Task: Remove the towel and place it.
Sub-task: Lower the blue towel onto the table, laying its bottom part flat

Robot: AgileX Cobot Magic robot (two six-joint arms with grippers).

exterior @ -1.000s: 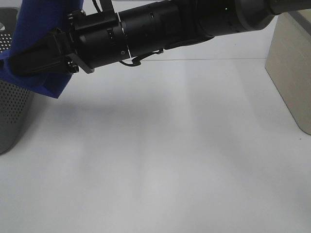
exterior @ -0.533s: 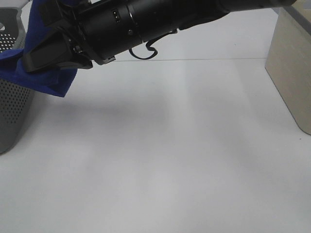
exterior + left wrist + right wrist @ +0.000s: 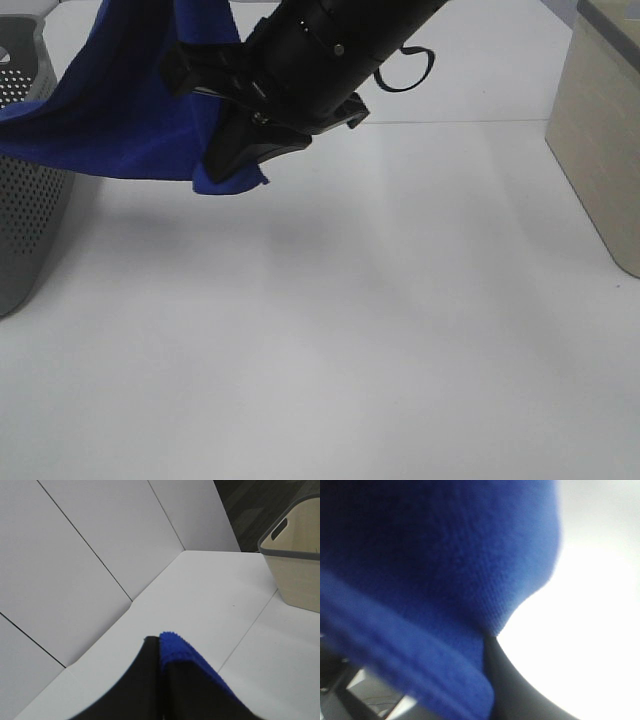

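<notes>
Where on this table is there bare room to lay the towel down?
The table is bare across its middle and near part, between the grey basket on the left and the beige bin on the right. It is crowded only at the far left, where the towel hangs from the right pincer.

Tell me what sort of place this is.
Probably a robot test bench in a lab, not a home: a bare white table backed by plain white wall panels, with only a perforated grey basket, a beige bin and a blue towel as props.
</notes>
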